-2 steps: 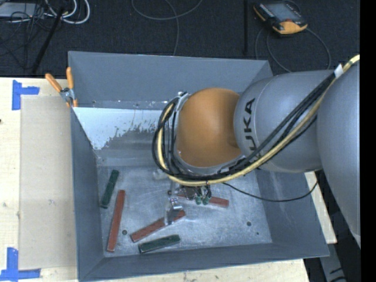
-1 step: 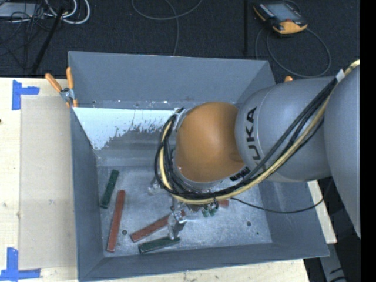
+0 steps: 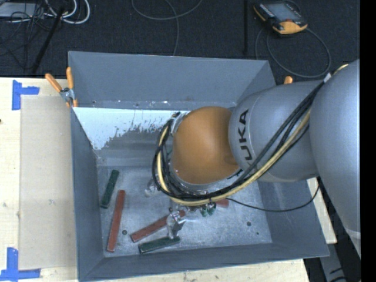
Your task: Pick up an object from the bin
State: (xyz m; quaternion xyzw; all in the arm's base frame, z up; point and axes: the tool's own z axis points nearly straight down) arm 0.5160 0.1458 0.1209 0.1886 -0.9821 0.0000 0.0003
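My gripper (image 3: 174, 223) reaches down below the arm's wrist to the bin floor at the front middle. Its tip is right at the near end of a short red-brown stick (image 3: 148, 230) that lies slanted on the floor. Just in front of that lies a dark green stick (image 3: 158, 245), close under the gripper's tip. Whether the gripper touches either stick cannot be made out.
A long red-brown stick (image 3: 116, 220) lies along the bin's left side, with a second dark green stick (image 3: 109, 187) above it. A small red piece (image 3: 222, 203) and a green bit (image 3: 205, 211) peek out under the wrist. The arm's wrist covers the middle of the bin.
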